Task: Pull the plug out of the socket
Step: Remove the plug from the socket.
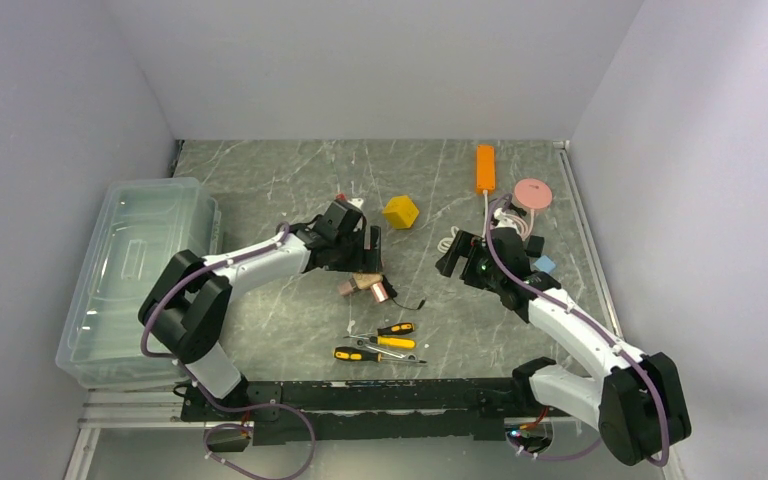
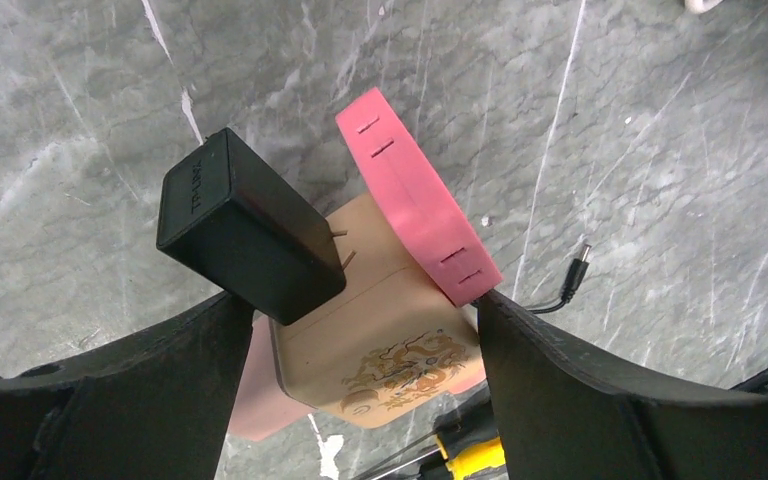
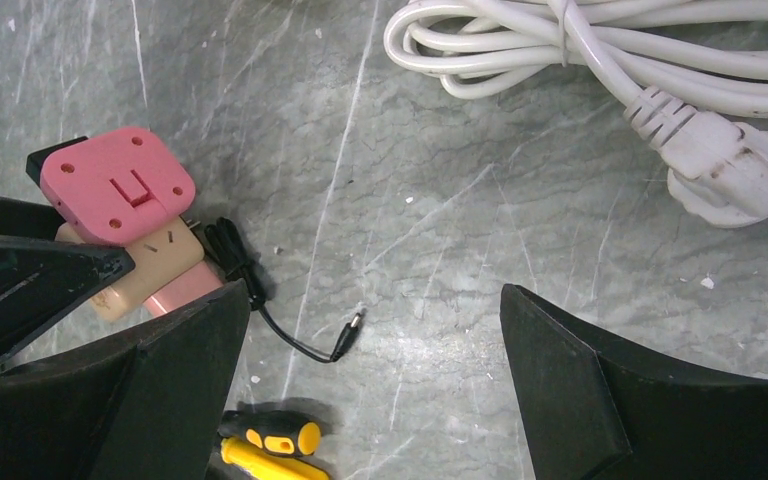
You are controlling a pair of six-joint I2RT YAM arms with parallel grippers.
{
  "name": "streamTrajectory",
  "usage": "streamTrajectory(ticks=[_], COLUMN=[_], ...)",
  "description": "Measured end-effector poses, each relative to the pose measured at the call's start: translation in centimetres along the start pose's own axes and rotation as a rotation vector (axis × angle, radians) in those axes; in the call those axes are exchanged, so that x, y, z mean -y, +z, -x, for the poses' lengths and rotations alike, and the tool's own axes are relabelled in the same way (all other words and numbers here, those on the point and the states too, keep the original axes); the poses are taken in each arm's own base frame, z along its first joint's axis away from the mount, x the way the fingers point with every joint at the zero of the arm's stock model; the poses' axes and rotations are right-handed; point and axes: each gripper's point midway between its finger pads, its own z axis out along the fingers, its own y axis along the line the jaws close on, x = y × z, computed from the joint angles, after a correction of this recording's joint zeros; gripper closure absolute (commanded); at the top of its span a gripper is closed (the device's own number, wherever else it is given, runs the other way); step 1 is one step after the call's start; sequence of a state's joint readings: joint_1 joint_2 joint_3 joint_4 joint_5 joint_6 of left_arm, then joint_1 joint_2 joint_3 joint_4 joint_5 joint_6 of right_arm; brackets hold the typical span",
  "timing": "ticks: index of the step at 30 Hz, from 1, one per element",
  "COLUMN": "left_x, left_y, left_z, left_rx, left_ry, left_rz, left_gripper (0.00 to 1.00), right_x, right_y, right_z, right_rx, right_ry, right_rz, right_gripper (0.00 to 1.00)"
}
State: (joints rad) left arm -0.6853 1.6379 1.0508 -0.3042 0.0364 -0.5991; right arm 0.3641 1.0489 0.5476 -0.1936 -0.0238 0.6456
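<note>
**Left gripper set around plug and socket, pull not yet made**

The black plug (image 2: pixel 245 225) sits against the tan side of the socket (image 2: pixel 390 330), a beige block with a separate pink slotted piece on it. The pair lies on the table right between the fingers of the left gripper (image 2: pixel 360 300). Those fingers are spread wide. One tip is against the lower edge of the plug and the other is at the corner of the pink piece. I cannot tell whether they are squeezing yet. A short stretch of the metal prongs (image 2: pixel 340 240) shows between plug and block, so the plug is not pushed home.

The right gripper (image 3: pixel 372 292) is spread fully and holds nothing. The socket lies off to its left, the plug's thin black lead (image 3: pixel 260 300) runs toward the gap between its fingers, and a coiled white cord (image 3: pixel 580 50) lies ahead of it.

The step in hand looks like securing a grip. The pull probably needs one gripper to pin the block and the other to pinch the plug alone, then draw it straight out along the prongs. A single grip across both parts would only press them together.

The one container, a clear plastic bin (image 1: pixel 80 330), stands beside the left gripper's arm. Nothing can be seen inside it from above.
</note>
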Motion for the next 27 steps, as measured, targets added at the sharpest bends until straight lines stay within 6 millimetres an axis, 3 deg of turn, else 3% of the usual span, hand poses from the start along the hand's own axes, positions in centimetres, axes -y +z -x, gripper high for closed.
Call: streamTrajectory(ticks=[6,8,15,21,27], left_x=[0.4,0.7,1.3,1.3,1.4], left_y=[-0.1,-0.2,-0.5,-0.3,0.0], left_z=[-0.5,-0.7,-1.8,-2.0,-2.2], left_rx=[-0.026,-0.035,-0.086,-0.133,-0.147], left_ry=[0.071,0.125,0.299,0.316,0.311], left_rz=[-0.039,-0.069,-0.158,-0.147,-0.15], left_gripper=[0.34,0.35,0.25,0.18,0.39], right_x=[0.1,0.2,0.3,0.3,0.4], right_y=[0.2,0.4,0.6,0.8,0.8], right_z=[-0.3,-0.4,-0.7,-1.0,-1.3], right_rx=[-0.011,-0.017,-0.03,-0.046,-0.052], right_ry=[0.003,0.004,0.006,0.01,0.011], right_rz=[0.002,-0.002,-0.002,0.005,0.001], right_gripper=[0.01,0.01,0.01,0.01,0.01])
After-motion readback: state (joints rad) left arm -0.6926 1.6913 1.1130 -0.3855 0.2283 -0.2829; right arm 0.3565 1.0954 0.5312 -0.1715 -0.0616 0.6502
